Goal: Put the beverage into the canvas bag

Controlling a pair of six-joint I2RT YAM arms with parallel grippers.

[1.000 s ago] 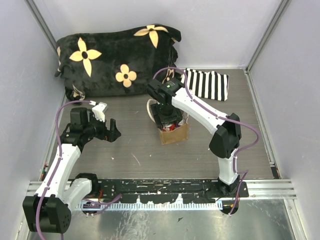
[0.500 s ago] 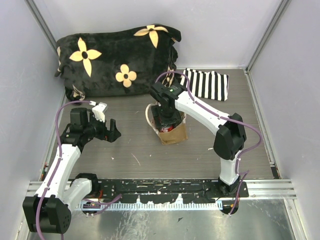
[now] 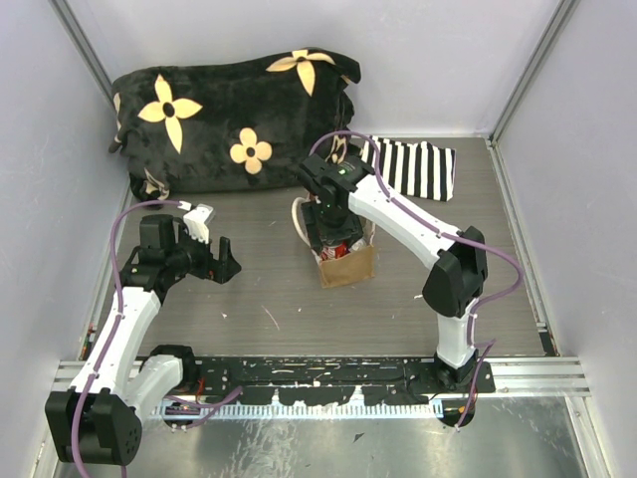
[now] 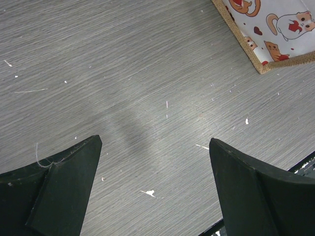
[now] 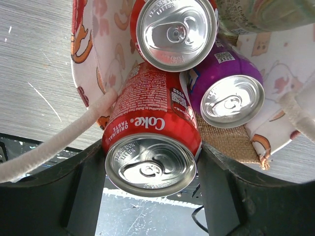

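Observation:
My right gripper is shut on a red Coke can, one finger on each side just below the can's top. The can's lower end reaches into the open mouth of the tan burlap canvas bag, which stands at the table's middle. Inside the bag I see another red can, a purple can and part of a pale can. A cream handle lies against the held can. My left gripper is open and empty above bare table, left of the bag.
A black plush blanket with yellow flowers lies at the back left. A flat black-and-white striped fabric piece lies at the back right, behind the right arm. Grey walls close in the table on three sides.
My right gripper with the Coke can dipped toward the bag's mouth and came back up slightly; the bag shifted a little. The left arm has not moved.

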